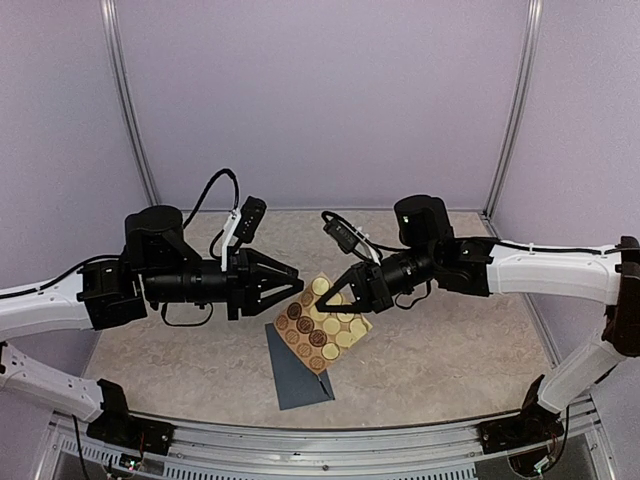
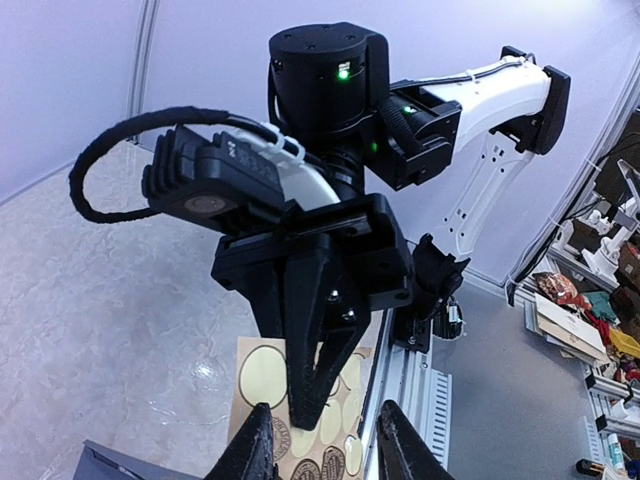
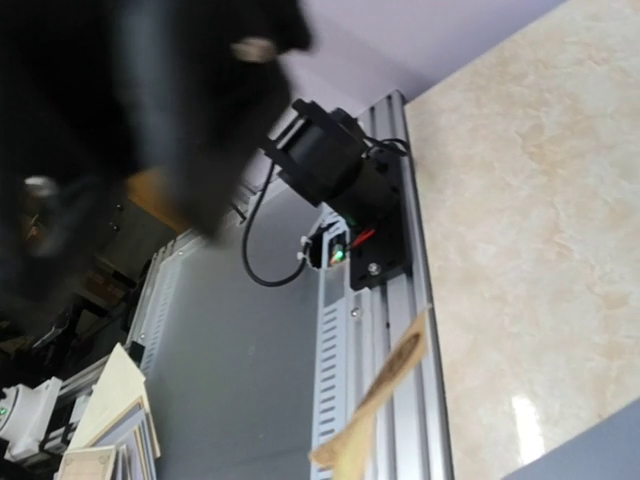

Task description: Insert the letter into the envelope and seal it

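The slate blue-grey envelope (image 1: pixel 297 372) lies flat on the table, near the front edge; one corner shows in the left wrist view (image 2: pixel 108 466). The letter is out of view. A tan sticker sheet (image 1: pixel 322 322) hangs tilted above the envelope, and my right gripper (image 1: pixel 338 292) is shut on its upper edge. From the left wrist, those closed fingers (image 2: pixel 306 385) pinch the sheet (image 2: pixel 262 375). My left gripper (image 1: pixel 298 284) faces it from the left, open, its tips (image 2: pixel 325 450) just short of the sheet's edge and holding nothing. The right wrist view shows the sheet edge-on (image 3: pixel 385 392).
The marbled table (image 1: pixel 450 350) is walled by lilac panels at the back and sides. An aluminium rail (image 1: pixel 330 440) with the arm bases runs along the near edge. Beyond the rail, clutter and shelves stand off the table (image 2: pixel 590 320).
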